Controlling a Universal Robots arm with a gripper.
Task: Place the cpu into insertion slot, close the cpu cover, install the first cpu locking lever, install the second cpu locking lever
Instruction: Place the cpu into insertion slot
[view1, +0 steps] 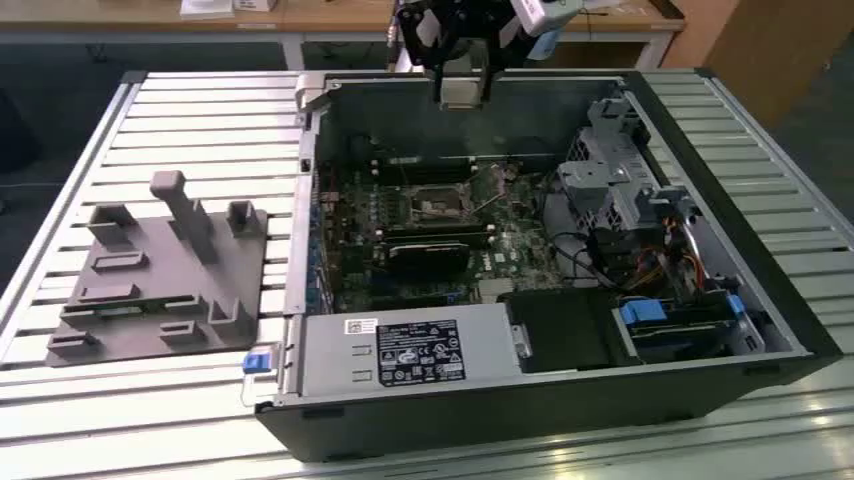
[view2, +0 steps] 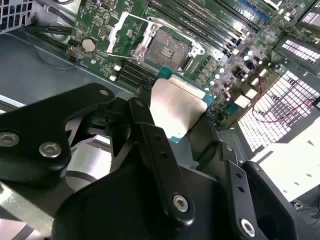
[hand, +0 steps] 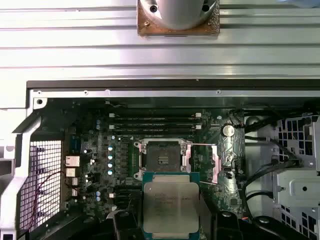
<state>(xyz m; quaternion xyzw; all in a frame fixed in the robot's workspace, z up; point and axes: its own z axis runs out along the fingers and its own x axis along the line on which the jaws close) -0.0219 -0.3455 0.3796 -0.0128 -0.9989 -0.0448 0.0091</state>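
Note:
My gripper (view1: 461, 75) hangs above the motherboard in the open computer case (view1: 747, 300), shut on the cpu (view1: 461, 92). In both wrist views the cpu (view2: 177, 107) (hand: 170, 205) is a silver-topped square chip with a green edge, pinched between the black fingers (view2: 150, 135). Lower down on the green motherboard, the insertion slot (view1: 438, 207) (view2: 169, 50) (hand: 162, 159) lies uncovered, its dark centre showing. The cpu cover (view2: 127, 32) (hand: 216, 164) is swung open and stands beside the slot. The cpu is well above the slot and apart from it.
A grey fixture block (view1: 167, 270) sits on the slatted table at the exterior view's left. Inside the case are a black card (view1: 427, 255), the power supply (view1: 400, 350), a drive cage with cables (view1: 614, 180) and long memory slots (hand: 155, 122).

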